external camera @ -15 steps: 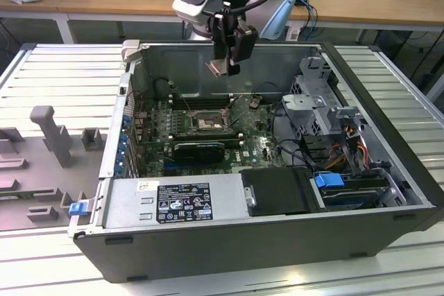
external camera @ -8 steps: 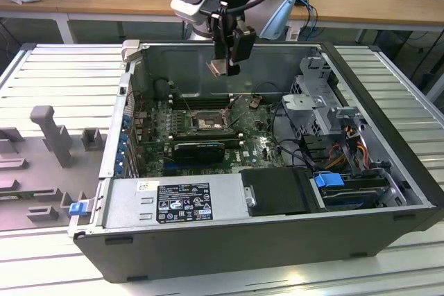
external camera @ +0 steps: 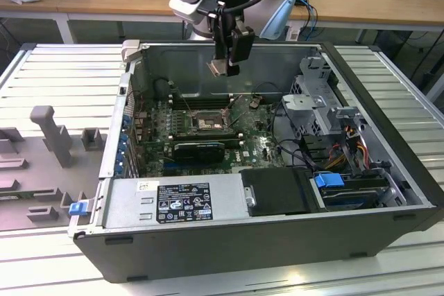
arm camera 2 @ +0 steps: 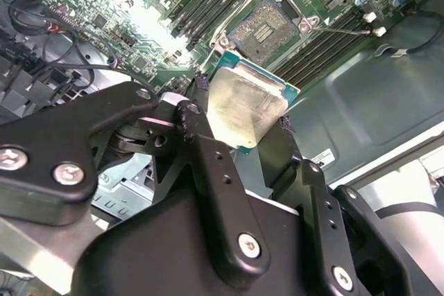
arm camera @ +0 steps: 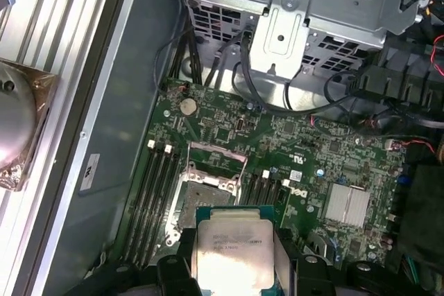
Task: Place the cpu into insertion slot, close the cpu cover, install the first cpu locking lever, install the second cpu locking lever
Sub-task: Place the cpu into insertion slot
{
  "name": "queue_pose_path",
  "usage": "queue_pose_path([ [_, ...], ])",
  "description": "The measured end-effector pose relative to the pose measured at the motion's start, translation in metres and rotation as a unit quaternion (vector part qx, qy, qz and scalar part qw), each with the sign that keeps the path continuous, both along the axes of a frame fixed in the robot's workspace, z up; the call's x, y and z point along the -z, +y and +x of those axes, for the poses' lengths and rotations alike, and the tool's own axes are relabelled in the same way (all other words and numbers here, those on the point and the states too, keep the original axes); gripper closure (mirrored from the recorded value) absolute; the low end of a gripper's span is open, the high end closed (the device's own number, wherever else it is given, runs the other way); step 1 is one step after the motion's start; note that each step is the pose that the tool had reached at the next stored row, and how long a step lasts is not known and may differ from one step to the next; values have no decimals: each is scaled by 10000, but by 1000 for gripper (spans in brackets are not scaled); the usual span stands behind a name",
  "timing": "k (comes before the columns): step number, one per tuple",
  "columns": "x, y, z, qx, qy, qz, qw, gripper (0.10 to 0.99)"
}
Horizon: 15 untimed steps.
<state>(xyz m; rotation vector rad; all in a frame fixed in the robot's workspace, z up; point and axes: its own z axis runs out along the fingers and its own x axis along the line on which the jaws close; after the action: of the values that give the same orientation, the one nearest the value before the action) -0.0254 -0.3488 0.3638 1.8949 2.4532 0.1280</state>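
In the exterior view, the black two-fingered tool (external camera: 225,66) hangs over an open grey metal computer case (external camera: 388,171) that lies on its side on the ribbed aluminium tabletop (external camera: 62,67). The tool is closed on the small, flat, square silvery-grey cpu (external camera: 218,68), holding it in the air well above the green motherboard (external camera: 257,147). The square silver-framed insertion slot (external camera: 207,123) sits on that board, with a long black expansion card (external camera: 199,149) just beside it.

In the second wrist view, the cpu (arm camera 2: 246,102) is pinched by its edges between two black fingers (arm camera 2: 208,164), its metal top towards the camera. Past it, the insertion slot (arm camera 2: 267,24) shows its dark pin field uncovered, with narrow black memory slots (arm camera 2: 208,1) on either side.

In the first wrist view, the cpu (arm camera: 232,251) (a green rim shows around its metal lid) is apart from the insertion slot (arm camera: 207,195). The thin metal cpu cover (arm camera: 216,152) stands raised at the slot's far edge. A silver perforated drive cage (arm camera: 291,5) lies beyond the board.
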Motion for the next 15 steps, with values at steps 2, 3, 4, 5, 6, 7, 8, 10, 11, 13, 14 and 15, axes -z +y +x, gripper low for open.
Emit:
queue_pose_path([
  [2, 0, 0, 0, 46, 0, 0, 10000, 557],
  [3, 0, 0, 0, 62, 0, 0, 10000, 557],
  [4, 0, 0, 0, 83, 0, 0, 10000, 557],
  [5, 0, 0, 0, 106, 0, 0, 9999, 557],
  [6, 0, 0, 0, 124, 0, 0, 9999, 557],
  [7, 0, 0, 0, 146, 0, 0, 9999, 557],
  [8, 0, 0, 0, 165, 0, 0, 9999, 557],
  [10, 1, 0, 0, 205, 0, 0, 9998, 557],
  [11, 1, 0, 0, 221, 0, 0, 9998, 557],
  [13, 1, 0, 0, 281, 0, 0, 9996, 557],
  [14, 1, 0, 0, 299, 0, 0, 9996, 557],
  [15, 1, 0, 0, 336, 0, 0, 9994, 557],
])
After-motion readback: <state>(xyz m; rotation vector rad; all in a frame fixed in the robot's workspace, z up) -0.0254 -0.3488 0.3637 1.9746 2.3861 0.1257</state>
